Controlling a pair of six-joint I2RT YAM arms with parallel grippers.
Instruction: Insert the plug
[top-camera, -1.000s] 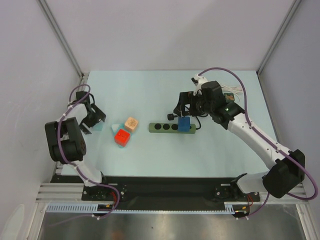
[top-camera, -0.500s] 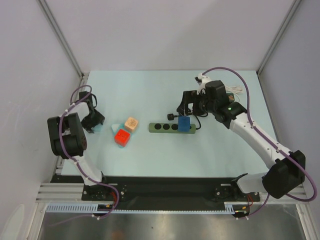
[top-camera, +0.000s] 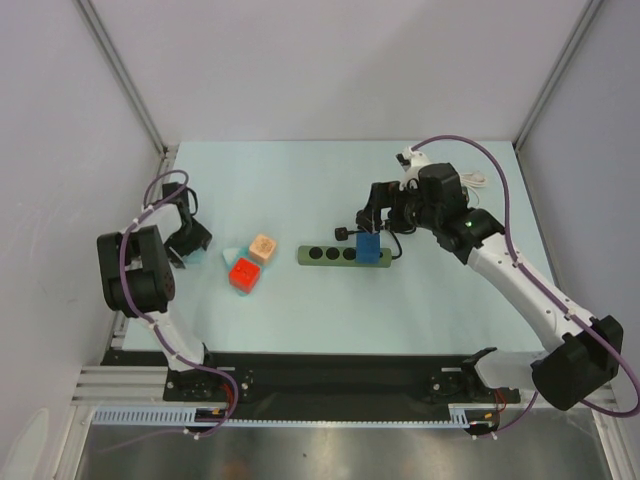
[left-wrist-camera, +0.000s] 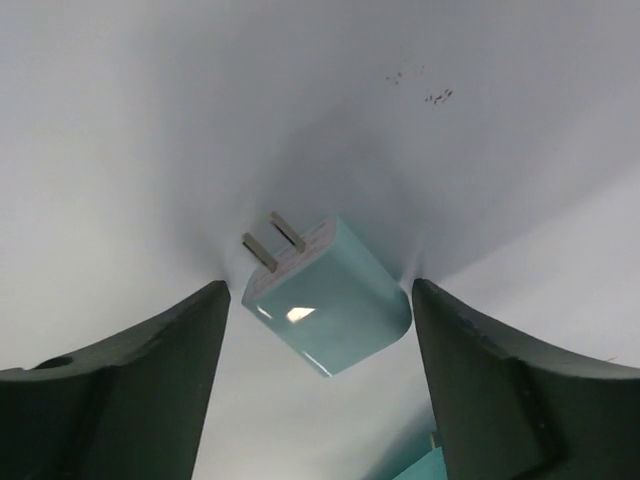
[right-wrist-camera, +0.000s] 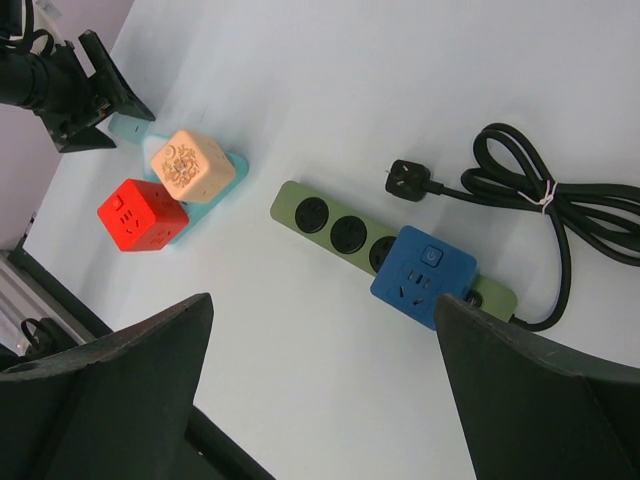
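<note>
The teal plug (left-wrist-camera: 328, 298) lies at the 9 o'clock edge of the table (top-camera: 300, 180), prongs toward 11 o'clock in the wrist view. The left hand (left-wrist-camera: 318, 310) straddles it, fingers part-open and close on both sides; whether they pinch it is unclear. The right hand (right-wrist-camera: 322, 305) gapes wide and empty over the green power strip (right-wrist-camera: 340, 232), which carries a blue cube (right-wrist-camera: 424, 276). A peach cube (right-wrist-camera: 186, 163) bears a round ornament.
</note>
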